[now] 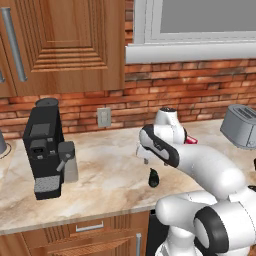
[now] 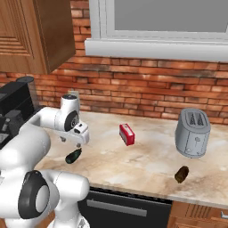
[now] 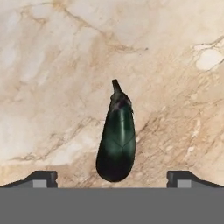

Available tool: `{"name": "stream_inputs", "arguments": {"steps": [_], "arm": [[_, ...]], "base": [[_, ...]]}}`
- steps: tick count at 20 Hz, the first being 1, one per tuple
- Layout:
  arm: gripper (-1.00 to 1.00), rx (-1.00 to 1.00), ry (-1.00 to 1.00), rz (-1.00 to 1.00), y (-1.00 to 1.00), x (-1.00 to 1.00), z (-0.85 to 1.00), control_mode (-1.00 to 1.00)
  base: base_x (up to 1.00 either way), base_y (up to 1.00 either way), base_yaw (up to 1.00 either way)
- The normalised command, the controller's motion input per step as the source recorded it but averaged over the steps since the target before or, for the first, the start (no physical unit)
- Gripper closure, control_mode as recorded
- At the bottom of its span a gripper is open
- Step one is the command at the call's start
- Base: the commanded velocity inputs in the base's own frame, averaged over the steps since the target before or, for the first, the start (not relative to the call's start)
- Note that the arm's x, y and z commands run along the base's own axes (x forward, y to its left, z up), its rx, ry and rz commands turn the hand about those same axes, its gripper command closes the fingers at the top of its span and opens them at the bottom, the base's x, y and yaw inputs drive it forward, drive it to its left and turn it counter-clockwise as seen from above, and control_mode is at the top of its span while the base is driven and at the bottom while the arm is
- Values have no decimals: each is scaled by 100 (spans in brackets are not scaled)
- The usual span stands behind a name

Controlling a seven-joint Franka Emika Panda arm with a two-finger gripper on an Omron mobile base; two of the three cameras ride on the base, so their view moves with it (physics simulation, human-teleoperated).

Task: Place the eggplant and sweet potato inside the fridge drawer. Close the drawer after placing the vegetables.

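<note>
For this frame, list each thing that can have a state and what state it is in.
eggplant: lying on the counter, not gripped, centred between the fingertips.
gripper: open, above the eggplant.
sweet potato: lying on the counter, in front of the toaster.
toaster: upright, slots empty.
red-and-white box: standing on the counter, tilted.
coffee machine: upright.

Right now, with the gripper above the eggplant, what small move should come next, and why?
Probably lower the gripper straight down. Its tips stand wide open on either side of the eggplant, which lies on the counter between them, not yet grasped.
</note>
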Motion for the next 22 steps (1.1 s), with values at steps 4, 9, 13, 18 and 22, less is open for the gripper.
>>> {"name": "stream_inputs", "arguments": {"steps": [4, 9, 13, 18, 22], "arm": [[-100, 1, 10, -11, 1, -13, -33, -100], [-100, 1, 10, -10, 0, -7, -25, -100], [-100, 0, 9, -4, 0, 0, -26, -100], [-100, 0, 9, -2, 0, 11, -29, -100], [-100, 0, 10, 0, 1, 3, -24, -100]], "base": [[0, 0, 0], [0, 0, 0], [0, 0, 0], [0, 0, 0], [0, 0, 0]]}}
